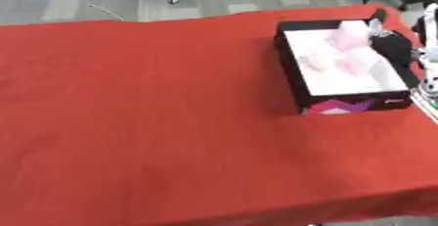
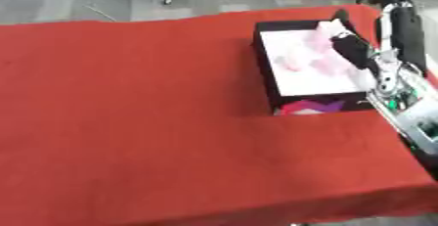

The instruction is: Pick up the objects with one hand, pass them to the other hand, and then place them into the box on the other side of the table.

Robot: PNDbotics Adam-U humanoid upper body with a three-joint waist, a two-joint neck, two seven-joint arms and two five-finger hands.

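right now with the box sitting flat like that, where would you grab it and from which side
Probably by the near short wall of the box, coming from above at the table's front. The box is open-topped and lies flat, so that rim is exposed and fingers could hook over it. The right hand hangs over the far right wall, so that side is crowded.
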